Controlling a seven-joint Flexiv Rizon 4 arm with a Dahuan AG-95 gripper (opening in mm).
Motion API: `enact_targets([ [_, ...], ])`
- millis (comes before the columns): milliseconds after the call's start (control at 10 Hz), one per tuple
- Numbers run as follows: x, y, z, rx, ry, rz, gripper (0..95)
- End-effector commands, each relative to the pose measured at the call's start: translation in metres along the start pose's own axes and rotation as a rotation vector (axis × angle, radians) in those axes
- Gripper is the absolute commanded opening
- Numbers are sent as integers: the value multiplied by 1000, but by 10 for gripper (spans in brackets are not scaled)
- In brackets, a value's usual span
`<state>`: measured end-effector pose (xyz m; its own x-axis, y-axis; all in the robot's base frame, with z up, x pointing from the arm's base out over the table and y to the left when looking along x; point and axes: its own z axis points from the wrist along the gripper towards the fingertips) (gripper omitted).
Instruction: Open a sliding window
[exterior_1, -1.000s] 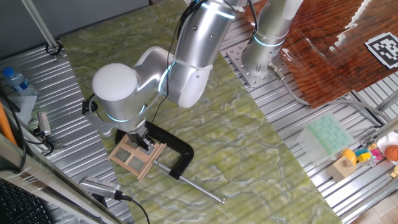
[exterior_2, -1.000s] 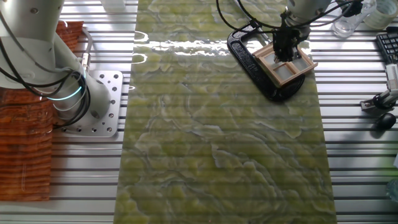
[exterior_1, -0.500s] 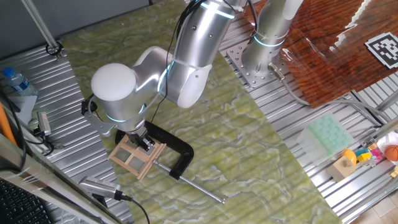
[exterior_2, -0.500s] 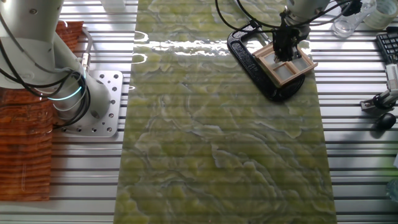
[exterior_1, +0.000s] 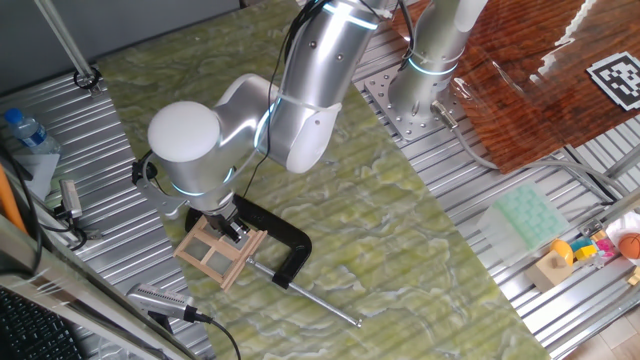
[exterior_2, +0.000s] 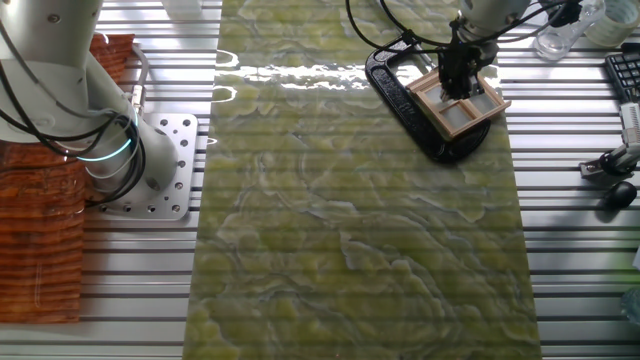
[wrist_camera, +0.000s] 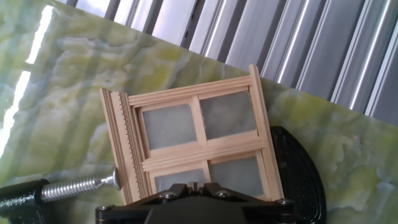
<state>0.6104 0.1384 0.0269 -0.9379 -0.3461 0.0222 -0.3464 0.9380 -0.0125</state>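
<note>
1. Gripper sits low at the bottom of the hand view, right over the sliding window. It's clenched.
2. The window lies flat mid-frame on the green mat, pinched by the black C-clamp.
3. Roughly square, rails running toward the upper right.
4. Risk, I'd guess: fingers slip off the sash, or the push twists the frame in the clamp.

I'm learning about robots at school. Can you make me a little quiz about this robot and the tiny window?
1. True or false: the sliding window has six panes.
2. What presses against the window frame's side in the hand view? A) the black C-clamp B) a sponge C) a bottle
3. Fill in: the gripper is right above the ____.

Key: 1 false, it has four. 2 A, its steel screw meets the frame. 3 window.
</note>
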Motion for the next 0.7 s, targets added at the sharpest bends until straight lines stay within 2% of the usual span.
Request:
enact_targets([
  [100,0,0,0,-3,-1,-1,0],
  [700,0,-1,2,-5,2,-10,0],
])
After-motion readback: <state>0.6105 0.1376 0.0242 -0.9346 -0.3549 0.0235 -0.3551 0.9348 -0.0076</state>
